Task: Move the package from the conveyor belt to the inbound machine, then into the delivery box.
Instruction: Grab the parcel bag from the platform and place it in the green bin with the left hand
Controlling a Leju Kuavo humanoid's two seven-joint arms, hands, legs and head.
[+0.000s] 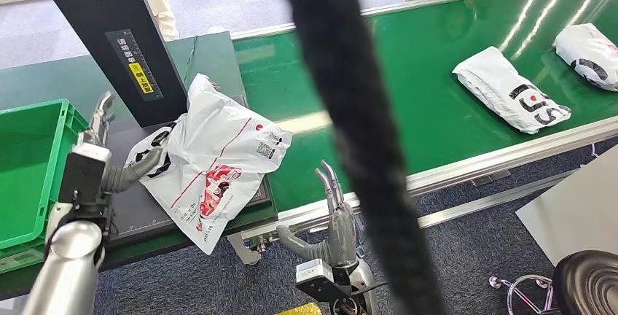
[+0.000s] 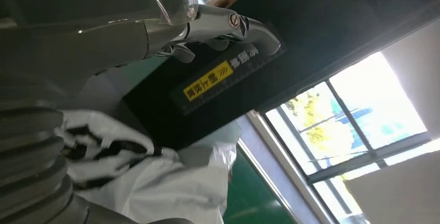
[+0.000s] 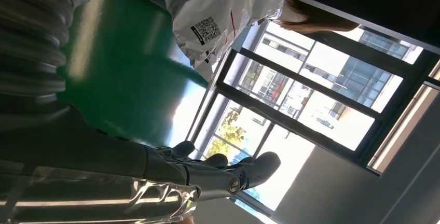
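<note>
One package (image 1: 211,162) lies touching the left robot hand (image 1: 109,156).

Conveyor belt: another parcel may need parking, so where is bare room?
The green conveyor belt is bare between the white plastic package on the black scanner platform and the white folded parcel. The green crate looks empty. The platform is crowded: the package and left hand cover it.

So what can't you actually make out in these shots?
- Head view: a thick black cable hides a strip of the conveyor belt.
- Head view: the far package is cut by the right edge.
- Head view: whether the left robot hand grips the white package or just touches it.
- Label print: too small.
</note>
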